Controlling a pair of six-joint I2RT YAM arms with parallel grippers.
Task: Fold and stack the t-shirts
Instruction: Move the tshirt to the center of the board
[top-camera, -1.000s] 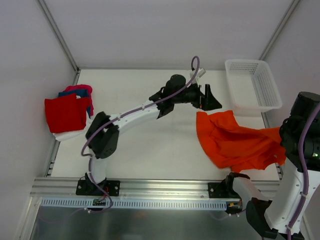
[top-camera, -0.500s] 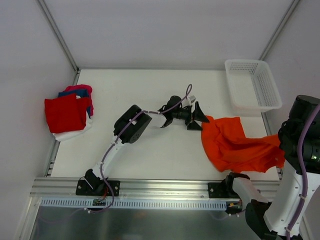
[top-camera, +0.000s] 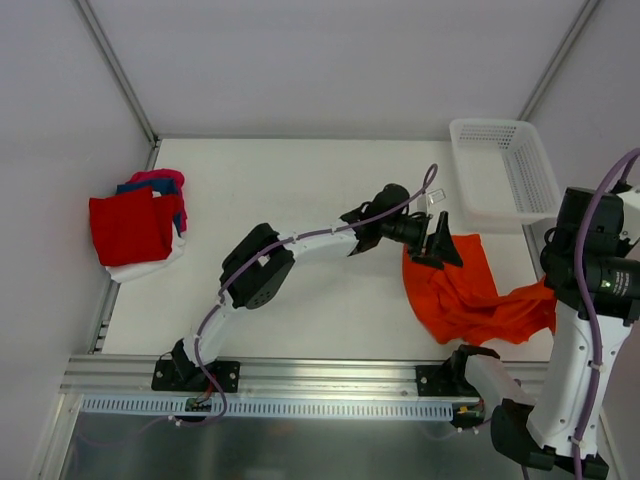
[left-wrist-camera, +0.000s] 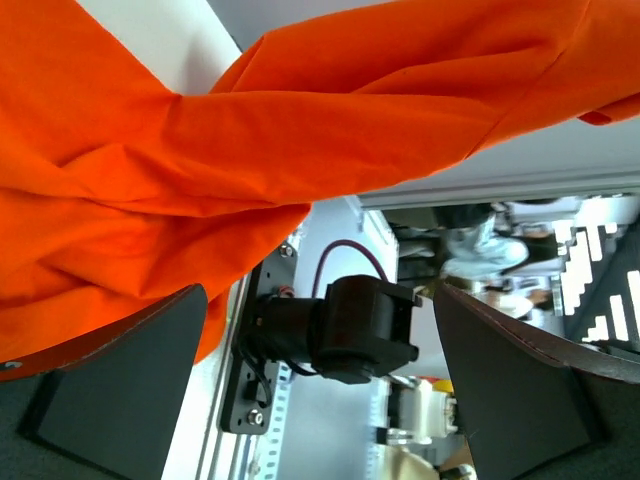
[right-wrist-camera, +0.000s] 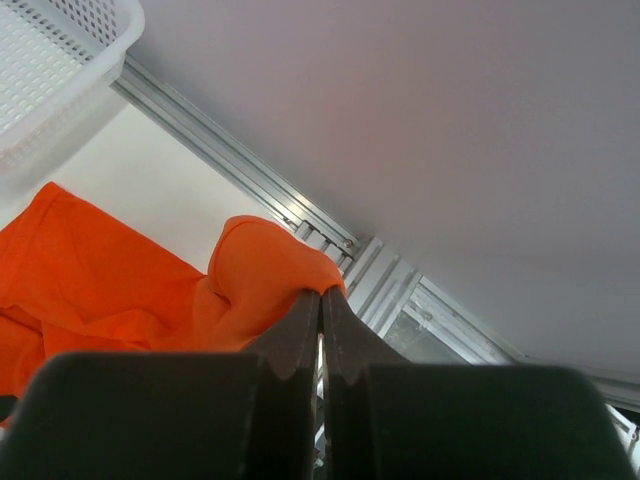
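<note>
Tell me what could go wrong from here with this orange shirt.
The right hand pinches only a small fold of the orange t-shirt at its fingertips; a hard pull might slip it free. The left hand hangs open over bunched cloth, so closing there could catch several layers instead of one edge.

**Right side crowded; back and left-centre of the counter open**
The right front of the counter is covered by the orange t-shirt. One edge of it is lifted off the surface and pinched in the closed right tool at the right rim. The middle is crossed diagonally by the left arm, whose wide-spread left tool is held at the shirt's upper left edge. The back right corner is taken by the white basket, the far left edge by the stack of folded t-shirts. Bare surface is left across the back and between stack and left arm.
</note>
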